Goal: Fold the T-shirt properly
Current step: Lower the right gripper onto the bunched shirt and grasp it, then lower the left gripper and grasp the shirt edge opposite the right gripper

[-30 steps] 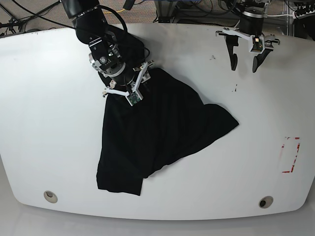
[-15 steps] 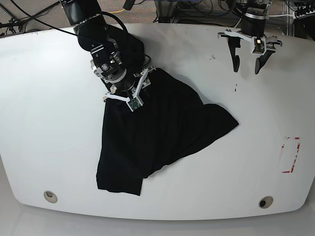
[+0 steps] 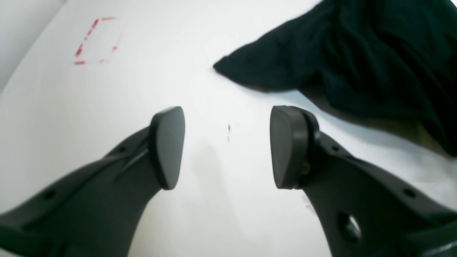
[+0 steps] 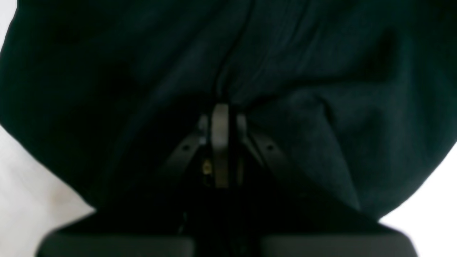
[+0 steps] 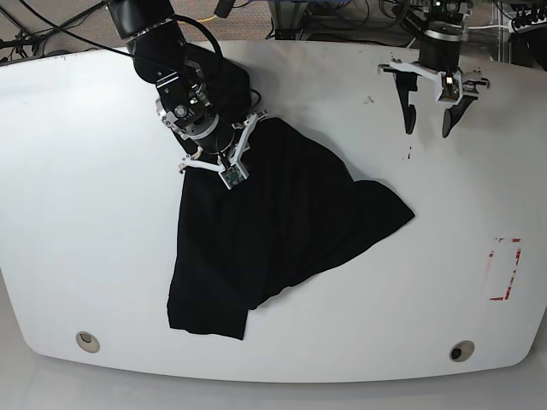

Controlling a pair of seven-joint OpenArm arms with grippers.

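The black T-shirt lies crumpled on the white table, spread from the upper left down to the front; its print is hidden. My right gripper is pressed into the shirt's upper edge. In the right wrist view its fingers are pinched together with a ridge of the T-shirt caught between them. My left gripper hangs open over bare table at the back right, apart from the cloth. The left wrist view shows its pads spread wide and a corner of the T-shirt farther off.
A red dashed rectangle is marked near the table's right edge, also seen as red marks in the left wrist view. Two round holes sit near the front edge. Cables run behind the table.
My right gripper has gone from open to shut, pinching the shirt's upper edge. The left arm has shifted slightly and stays open.
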